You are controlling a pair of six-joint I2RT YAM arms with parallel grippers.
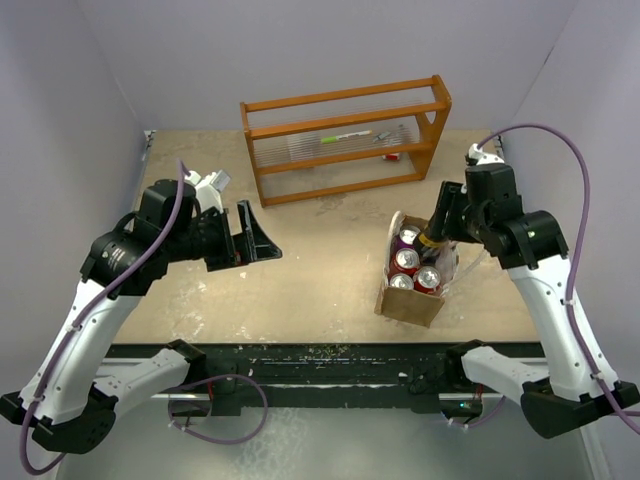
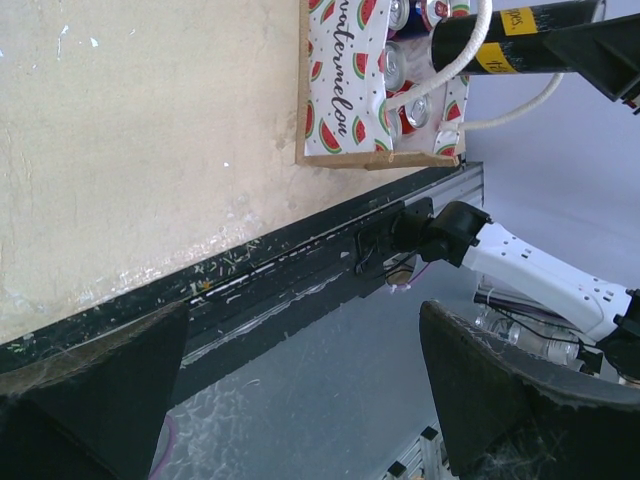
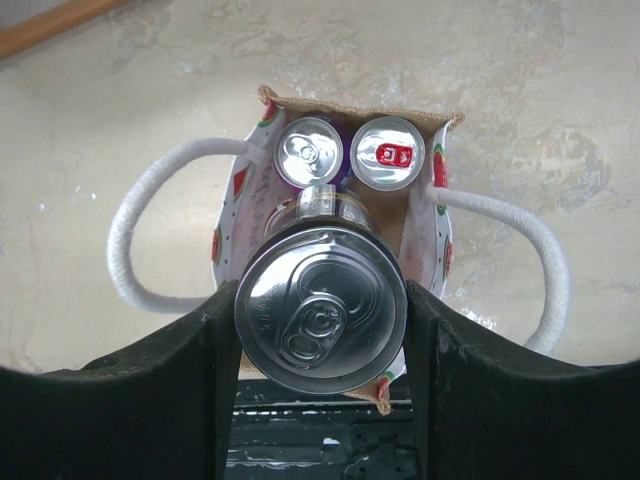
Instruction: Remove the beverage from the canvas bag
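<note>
The tan canvas bag [image 1: 412,303] with white loop handles stands on the table at the front right, with several cans [image 1: 405,260] upright inside. My right gripper [image 1: 438,234] is directly over the bag and shut on a dark can [image 3: 320,310] with a silver top, held above the bag's opening. In the right wrist view [image 3: 320,300] the bag's rim [image 3: 350,104] and two more can tops [image 3: 310,150] show below it. The left wrist view shows the bag's watermelon lining [image 2: 340,90] and the held can [image 2: 500,45]. My left gripper [image 1: 262,240] is open and empty, left of the bag [image 2: 305,325].
An orange wooden rack [image 1: 345,135] stands at the back of the table, with a green marker [image 1: 345,137] and a small red item [image 1: 392,156] in it. The black rail [image 1: 320,355] runs along the table's near edge.
</note>
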